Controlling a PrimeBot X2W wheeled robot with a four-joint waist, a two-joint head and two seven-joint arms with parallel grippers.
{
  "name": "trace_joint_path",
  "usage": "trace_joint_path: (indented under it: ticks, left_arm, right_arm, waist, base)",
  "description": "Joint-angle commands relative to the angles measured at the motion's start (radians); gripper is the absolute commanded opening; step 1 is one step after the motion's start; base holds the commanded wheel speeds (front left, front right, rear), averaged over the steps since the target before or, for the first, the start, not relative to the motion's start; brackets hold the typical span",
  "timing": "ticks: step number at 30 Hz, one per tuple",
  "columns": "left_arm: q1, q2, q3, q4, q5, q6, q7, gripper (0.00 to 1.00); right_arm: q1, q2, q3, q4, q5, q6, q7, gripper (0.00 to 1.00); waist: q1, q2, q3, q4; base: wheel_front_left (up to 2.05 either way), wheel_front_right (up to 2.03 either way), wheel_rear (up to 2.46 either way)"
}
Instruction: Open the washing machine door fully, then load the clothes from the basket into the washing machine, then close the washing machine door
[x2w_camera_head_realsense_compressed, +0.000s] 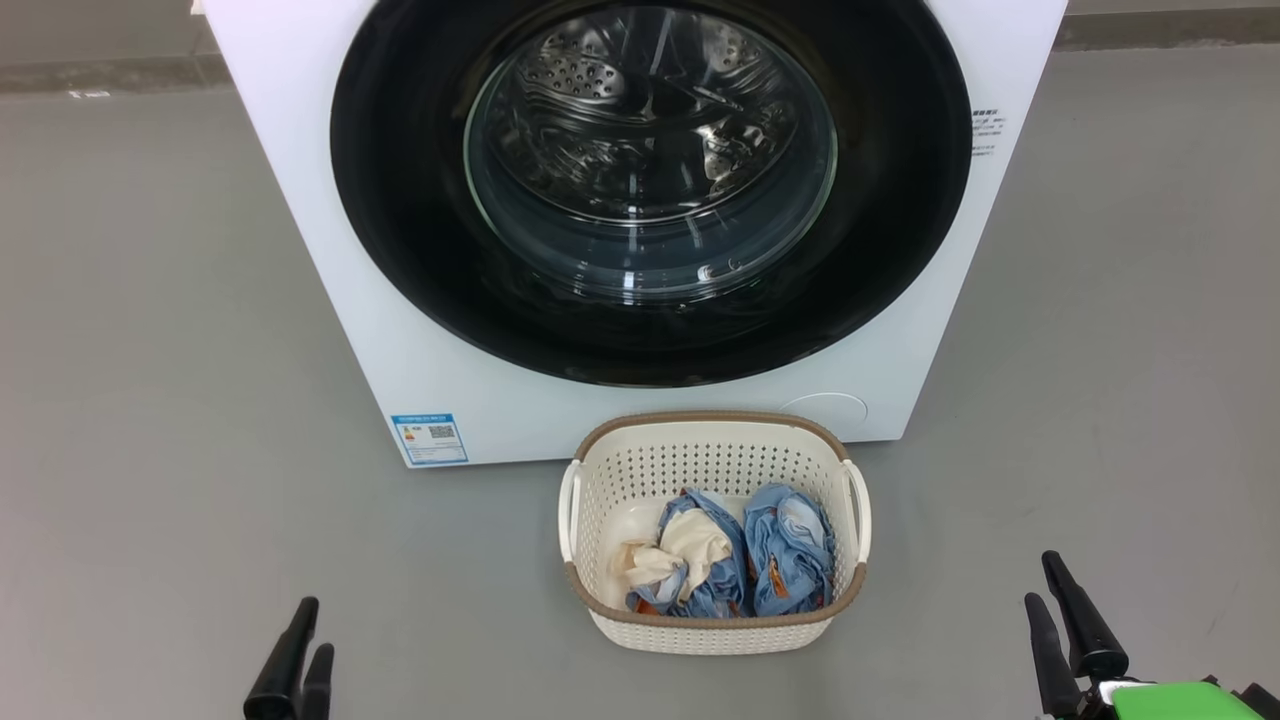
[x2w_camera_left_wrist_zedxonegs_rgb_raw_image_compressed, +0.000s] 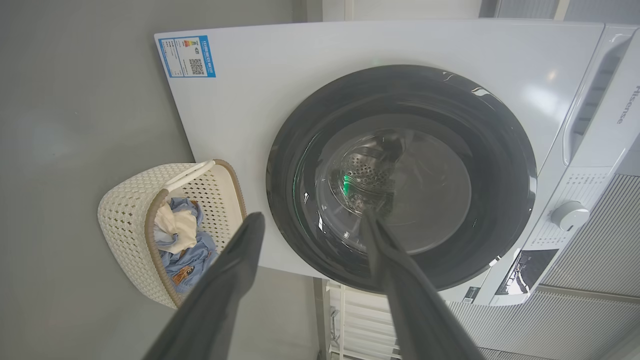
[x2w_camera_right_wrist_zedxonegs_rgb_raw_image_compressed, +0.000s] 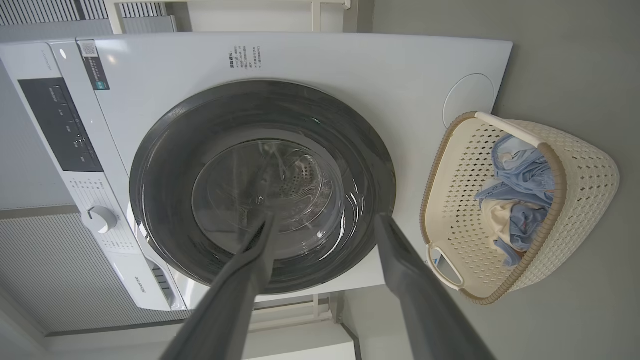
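The white washing machine (x2w_camera_head_realsense_compressed: 480, 410) stands straight ahead, its round black door (x2w_camera_head_realsense_compressed: 400, 200) shut flush, and the steel drum shows through the glass window (x2w_camera_head_realsense_compressed: 650, 150). On the floor in front sits the cream basket (x2w_camera_head_realsense_compressed: 700, 418), holding light blue clothes (x2w_camera_head_realsense_compressed: 780, 550) and a cream-white piece (x2w_camera_head_realsense_compressed: 680, 550). My left gripper (x2w_camera_head_realsense_compressed: 312, 625) is low at the left and my right gripper (x2w_camera_head_realsense_compressed: 1040, 578) low at the right, both well short of the basket. In the wrist views the left gripper (x2w_camera_left_wrist_zedxonegs_rgb_raw_image_compressed: 312, 215) and right gripper (x2w_camera_right_wrist_zedxonegs_rgb_raw_image_compressed: 325, 217) stand open and empty, pointing at the door (x2w_camera_left_wrist_zedxonegs_rgb_raw_image_compressed: 500, 165) (x2w_camera_right_wrist_zedxonegs_rgb_raw_image_compressed: 165, 165).
Grey floor (x2w_camera_head_realsense_compressed: 150, 400) spreads on both sides of the machine and basket. A blue label (x2w_camera_head_realsense_compressed: 430, 438) marks the machine's lower left corner. The control panel with a round knob (x2w_camera_left_wrist_zedxonegs_rgb_raw_image_compressed: 570, 215) runs along the machine's top. A ribbed wall panel (x2w_camera_right_wrist_zedxonegs_rgb_raw_image_compressed: 60, 270) lies behind.
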Motion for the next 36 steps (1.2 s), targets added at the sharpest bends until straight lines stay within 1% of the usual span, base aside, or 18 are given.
trace_joint_path:
  ticks: [1,5,14,17,18,24,26,36]
  left_arm:
    - [-0.025,0.016,-0.003,-0.033,0.019,-0.001,-0.01,1.0]
    - [-0.022,0.023,-0.009,-0.043,0.04,-0.001,-0.022,1.0]
    - [-0.02,0.033,-0.02,-0.059,0.129,-0.001,-0.049,1.0]
    - [-0.019,0.035,-0.023,-0.065,0.167,-0.001,-0.058,1.0]
    - [-0.018,0.037,-0.025,-0.07,0.194,-0.001,-0.064,1.0]
    - [-0.016,0.042,-0.035,-0.079,0.269,-0.002,-0.078,1.0]
    - [-0.014,0.042,-0.036,-0.084,0.313,-0.002,-0.087,1.0]
    - [-0.009,0.045,-0.048,-0.101,0.455,-0.002,-0.116,1.0]
  right_arm:
    - [-0.024,-0.009,0.008,-0.029,-0.019,0.0,-0.01,1.0]
    - [-0.022,-0.011,0.013,-0.033,-0.05,0.0,-0.022,1.0]
    - [-0.023,-0.025,0.035,-0.047,-0.158,0.0,-0.048,1.0]
    - [-0.022,-0.029,0.045,-0.049,-0.204,0.0,-0.057,1.0]
    - [-0.022,-0.03,0.05,-0.05,-0.23,0.0,-0.063,1.0]
    - [-0.023,-0.033,0.062,-0.056,-0.296,0.0,-0.077,1.0]
    - [-0.022,-0.037,0.067,-0.057,-0.338,0.0,-0.086,1.0]
    - [-0.023,-0.051,0.078,-0.058,-0.48,0.001,-0.115,1.0]
  waist:
    - [0.0021,0.0,-0.002,0.001]
    - [0.0001,0.0,-0.001,0.002]
    - [-0.0001,0.0,0.001,0.004]
    - [-0.0001,0.0,0.001,0.005]
    - [-0.0001,0.0,0.002,0.005]
    - [-0.0001,0.0,0.004,0.006]
    - [-0.0001,0.0,0.004,0.007]
    - [-0.0002,0.0,0.006,0.007]
  base:
    - [0.0,0.0,0.0]
    - [0.0,0.0,0.0]
    - [0.0,0.0,0.0]
    - [0.0,0.0,0.0]
    - [0.0,0.0,0.0]
    - [0.0,0.0,0.0]
    - [0.0,0.0,0.0]
    - [0.0,0.0,0.0]
